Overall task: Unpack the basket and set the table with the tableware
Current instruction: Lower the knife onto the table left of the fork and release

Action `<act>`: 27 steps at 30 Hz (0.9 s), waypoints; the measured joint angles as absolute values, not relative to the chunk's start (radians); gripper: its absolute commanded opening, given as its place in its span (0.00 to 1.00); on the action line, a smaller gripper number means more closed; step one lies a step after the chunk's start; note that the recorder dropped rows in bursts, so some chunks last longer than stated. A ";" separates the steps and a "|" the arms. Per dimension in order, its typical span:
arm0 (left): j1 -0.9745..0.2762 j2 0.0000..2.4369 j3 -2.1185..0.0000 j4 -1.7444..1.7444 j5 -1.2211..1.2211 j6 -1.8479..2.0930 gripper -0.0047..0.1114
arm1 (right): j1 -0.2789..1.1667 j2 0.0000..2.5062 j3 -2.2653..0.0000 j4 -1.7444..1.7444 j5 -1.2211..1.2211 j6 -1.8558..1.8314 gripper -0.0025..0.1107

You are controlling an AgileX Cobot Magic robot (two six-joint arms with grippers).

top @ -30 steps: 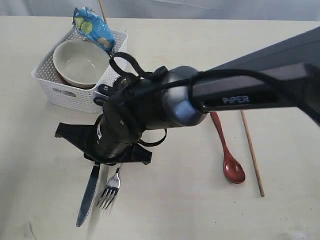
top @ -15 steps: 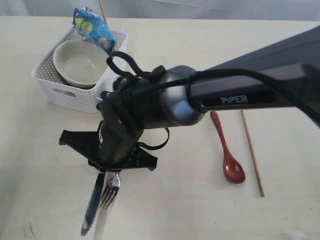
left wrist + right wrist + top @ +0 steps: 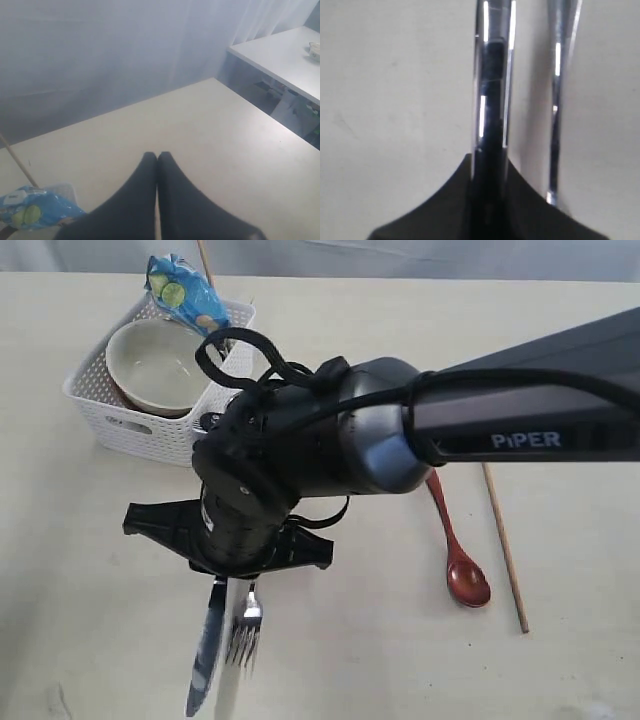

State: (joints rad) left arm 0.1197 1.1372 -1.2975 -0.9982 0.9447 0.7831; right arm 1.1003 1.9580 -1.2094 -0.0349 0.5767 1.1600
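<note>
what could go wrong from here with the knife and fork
1. The right jaws pinch the knife at one end only, with the long blade sticking out, so it could pivot or slip in the grip when moved.
2. The fork is held in the right jaws too, right beside the knife. Opening the jaws or pulling the arm away may well nudge it crooked.

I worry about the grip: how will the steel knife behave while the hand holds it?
The knife looks mirror-polished, so it is probably slippery and might slide in the right hand, which pinches it near one end. It seems one stiff steel piece, unlikely to bend. Being flat, it should not roll on the table.
</note>
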 measured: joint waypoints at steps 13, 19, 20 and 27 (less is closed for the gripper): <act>0.120 1.137 -1.297 -0.998 0.945 0.779 0.04 | 1.064 1.995 -1.209 -0.041 0.439 1.226 0.02; 0.120 1.137 -1.297 -0.998 0.945 0.779 0.04 | 1.064 1.995 -1.209 -0.041 0.465 1.205 0.02; 0.120 1.137 -1.297 -0.998 0.945 0.779 0.04 | 1.064 1.995 -1.209 -0.041 0.467 1.201 0.02; 0.120 1.137 -1.297 -0.998 0.945 0.779 0.04 | 1.052 1.995 -1.209 -0.041 0.474 1.174 0.02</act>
State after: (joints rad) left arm 0.1197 1.1372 -1.2975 -0.9982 0.9447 0.7790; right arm 1.0524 1.9952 -1.2087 -0.0414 0.4739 1.1736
